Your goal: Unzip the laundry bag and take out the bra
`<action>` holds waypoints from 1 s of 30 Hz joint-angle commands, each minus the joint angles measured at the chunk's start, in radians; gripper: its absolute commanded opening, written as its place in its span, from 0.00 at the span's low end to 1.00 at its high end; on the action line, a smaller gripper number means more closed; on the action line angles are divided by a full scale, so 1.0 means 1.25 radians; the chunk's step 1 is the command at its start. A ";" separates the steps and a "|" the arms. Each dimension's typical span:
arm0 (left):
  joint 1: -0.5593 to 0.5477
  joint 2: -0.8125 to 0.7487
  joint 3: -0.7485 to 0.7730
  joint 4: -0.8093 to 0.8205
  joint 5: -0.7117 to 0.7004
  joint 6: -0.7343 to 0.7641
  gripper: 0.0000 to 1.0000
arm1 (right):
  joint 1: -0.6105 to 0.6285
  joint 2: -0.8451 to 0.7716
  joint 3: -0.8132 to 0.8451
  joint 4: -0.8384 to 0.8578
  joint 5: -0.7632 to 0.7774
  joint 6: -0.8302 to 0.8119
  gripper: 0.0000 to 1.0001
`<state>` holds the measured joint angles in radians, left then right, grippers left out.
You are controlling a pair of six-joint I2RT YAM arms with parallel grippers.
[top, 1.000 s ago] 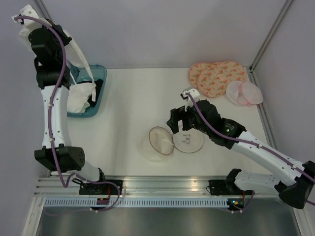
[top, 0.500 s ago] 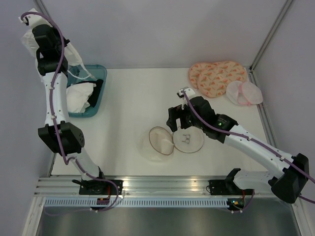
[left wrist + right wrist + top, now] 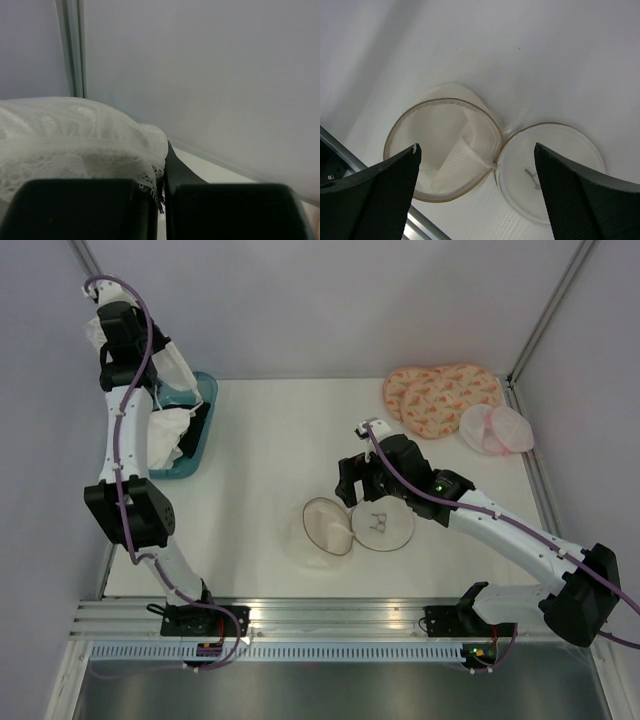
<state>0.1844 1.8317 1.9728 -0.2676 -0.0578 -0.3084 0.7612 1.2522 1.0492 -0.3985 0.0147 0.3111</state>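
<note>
Bare table [image 3: 262, 455] lies open between the teal basket [image 3: 207, 405] far left and the patterned pad [image 3: 440, 398] far right; the unzipped laundry bag [image 3: 325, 530] occupies the near middle

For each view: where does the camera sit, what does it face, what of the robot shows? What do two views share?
Top: above, behind the robot, looking down on the table; left arm, right arm show.
Left wrist: held high, facing the wall; left gripper shut on the bra.
Right wrist: over the table, looking down at the open bag; right gripper open.
Shared: top and right wrist show the bag.
</note>
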 commanded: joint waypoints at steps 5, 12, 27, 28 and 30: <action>-0.071 0.077 -0.030 0.029 -0.043 0.010 0.02 | -0.015 -0.019 -0.010 0.017 -0.009 -0.008 0.98; -0.034 0.173 -0.022 0.048 -0.100 -0.056 0.02 | -0.037 -0.029 -0.020 -0.008 -0.008 -0.027 0.98; 0.083 0.224 -0.172 0.075 -0.155 -0.204 0.02 | -0.069 0.049 0.037 -0.014 -0.045 -0.039 0.98; 0.083 0.227 -0.179 0.075 -0.130 -0.204 0.02 | -0.069 0.048 0.037 -0.011 -0.046 -0.038 0.98; 0.083 0.231 -0.201 0.084 -0.080 -0.204 0.02 | -0.069 0.046 0.036 -0.006 -0.047 -0.037 0.98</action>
<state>0.2981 2.1143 1.7519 -0.2176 -0.2264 -0.5201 0.6777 1.3151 1.0473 -0.4267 -0.0265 0.2729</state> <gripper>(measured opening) 0.032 0.978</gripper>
